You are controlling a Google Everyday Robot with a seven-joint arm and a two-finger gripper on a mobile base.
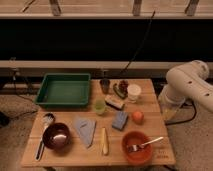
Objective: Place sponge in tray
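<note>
Only the white robot arm point(189, 84) shows, bent beside the right end of the light wooden table point(80, 152). The gripper itself lies out of view, so whether it is released or clenched cannot be told. Nearest the arm on the tabletop sit a small round orange fruit point(138, 116) and a white cup point(134, 92). Just left of the fruit lies the small blue-grey rectangular sponge block point(120, 120), flat on the wood near the table's middle. A round red bowl point(136, 146) holding a fork stands in front of it. A flat blue-grey triangular cloth point(85, 129) lies further left. The large dark-green rectangular plastic tray point(64, 91) sits at the far left corner, well apart from the sponge block.
</note>
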